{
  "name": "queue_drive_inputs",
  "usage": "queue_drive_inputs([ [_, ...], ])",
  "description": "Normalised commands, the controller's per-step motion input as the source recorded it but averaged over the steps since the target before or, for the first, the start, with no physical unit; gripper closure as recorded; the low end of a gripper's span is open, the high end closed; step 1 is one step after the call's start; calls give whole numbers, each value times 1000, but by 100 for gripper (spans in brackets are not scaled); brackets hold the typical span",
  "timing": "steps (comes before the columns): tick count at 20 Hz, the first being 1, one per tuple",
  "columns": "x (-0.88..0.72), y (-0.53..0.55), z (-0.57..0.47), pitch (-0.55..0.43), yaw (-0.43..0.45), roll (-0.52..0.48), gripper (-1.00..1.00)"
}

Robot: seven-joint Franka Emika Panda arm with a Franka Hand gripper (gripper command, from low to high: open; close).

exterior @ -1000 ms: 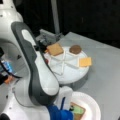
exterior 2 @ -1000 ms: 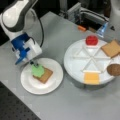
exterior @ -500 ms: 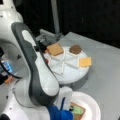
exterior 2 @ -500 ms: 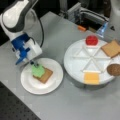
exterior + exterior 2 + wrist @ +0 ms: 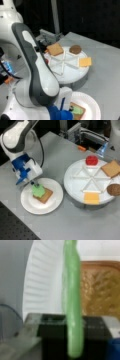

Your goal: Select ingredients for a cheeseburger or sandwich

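Note:
In a front view my gripper (image 5: pixel 34 185) hangs over the far left edge of a white plate (image 5: pixel 30 203), shut on the green lettuce (image 5: pixel 38 190). The lettuce rests over a brown bread slice (image 5: pixel 47 195) on that plate. The wrist view shows the lettuce (image 5: pixel 71 302) edge-on, with the bread slice (image 5: pixel 100 287) and the plate (image 5: pixel 42 277) behind it. On the divided white tray (image 5: pixel 75 182) lie a red tomato (image 5: pixel 91 160), another bread slice (image 5: pixel 111 168), a dark patty (image 5: pixel 113 189) and a yellow cheese square (image 5: pixel 91 198).
A front view shows the arm's big white and grey link (image 5: pixel 37 72) in front of the tray (image 5: pixel 67 75), hiding its left side. Grey equipment (image 5: pixel 87 135) and an orange item (image 5: pixel 82 148) stand behind the tray. A dark perforated board (image 5: pixel 12 230) borders the table at bottom left.

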Motion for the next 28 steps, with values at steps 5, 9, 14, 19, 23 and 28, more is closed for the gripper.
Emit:
queue_drive_inputs([
  [5, -52, -28, -82, -78, 164, -144, 100],
  [9, -83, -16, -82, -75, 138, -134, 100],
  [14, -82, -1, -99, -89, 111, -121, 100],
  [19, -64, 8, -119, -109, 94, -109, 100],
  [23, -8, 32, -97, -108, 75, -103, 100],
  [28, 32, 54, -72, -95, 55, -94, 100],
])
